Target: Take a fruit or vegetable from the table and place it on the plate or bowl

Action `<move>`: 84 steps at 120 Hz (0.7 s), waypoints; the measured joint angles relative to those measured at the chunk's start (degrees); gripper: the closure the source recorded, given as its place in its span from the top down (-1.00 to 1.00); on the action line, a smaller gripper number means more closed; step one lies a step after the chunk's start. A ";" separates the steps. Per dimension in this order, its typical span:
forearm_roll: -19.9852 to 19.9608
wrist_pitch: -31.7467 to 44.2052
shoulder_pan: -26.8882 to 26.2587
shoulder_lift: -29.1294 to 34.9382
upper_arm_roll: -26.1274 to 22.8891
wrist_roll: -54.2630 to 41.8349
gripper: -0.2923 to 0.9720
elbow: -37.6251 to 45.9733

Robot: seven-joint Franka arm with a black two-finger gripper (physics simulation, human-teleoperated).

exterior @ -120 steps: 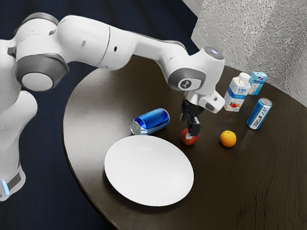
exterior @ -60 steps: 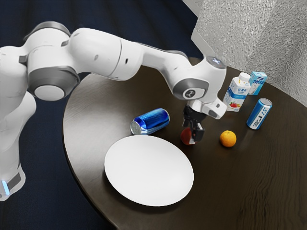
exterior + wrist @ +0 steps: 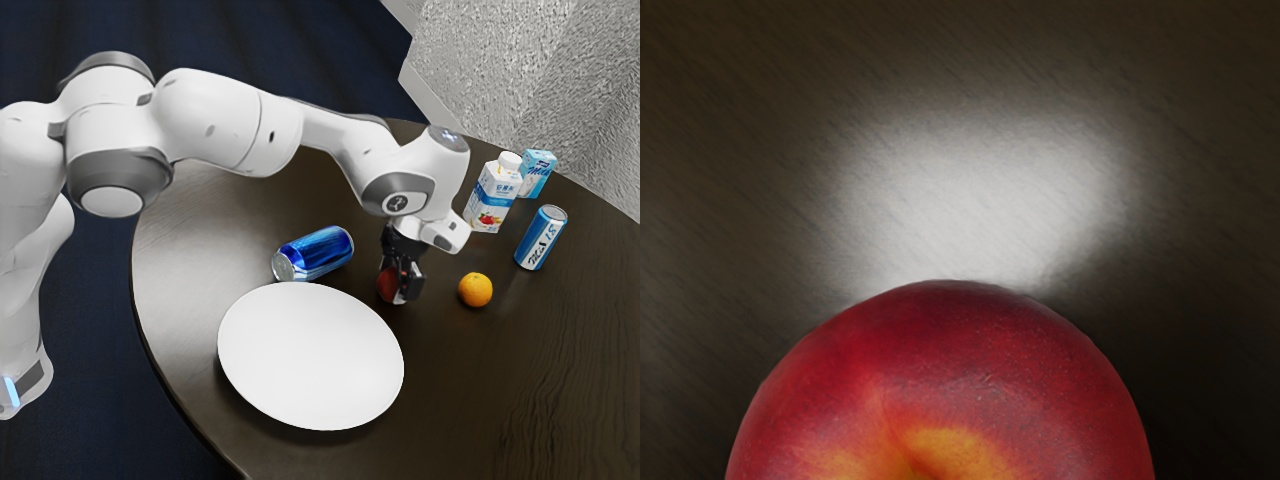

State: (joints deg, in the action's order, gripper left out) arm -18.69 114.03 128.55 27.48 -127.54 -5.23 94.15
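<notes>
Since a second ago the gripper [image 3: 397,282] has come down from above the peach [image 3: 386,285] to its level, and the arm has leaned further over the table [image 3: 520,380]. The peach sits on the wood just off the plate's [image 3: 310,355] far rim, toward the exterior view's right. The black hand covers much of the fruit, so I cannot tell whether the gripper pinches it or only straddles it.

The table is round, dark and wood-grained, with dark blue floor [image 3: 300,40] behind and a grey, rough-textured wall [image 3: 540,70] at the upper right. The wrist view shows the peach [image 3: 940,390] red with a yellow patch, and a pale glare on the wood [image 3: 730,150] beyond it.

Bare tabletop lies between peach and plate. A blue can [image 3: 314,252] lies on its side near the plate's far edge. An orange [image 3: 476,289] rests near the gripper on the exterior view's right. A milk carton [image 3: 495,198], a small blue carton [image 3: 537,172] and a leaning blue can [image 3: 540,237] stand further back. The table's near and right parts are cut off by the frame.
</notes>
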 joint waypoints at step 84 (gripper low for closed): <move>-0.13 -2.33 -0.10 -1.44 0.16 0.29 0.09 -1.74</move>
State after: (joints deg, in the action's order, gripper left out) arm -18.82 111.71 128.45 26.05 -127.38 -4.94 92.41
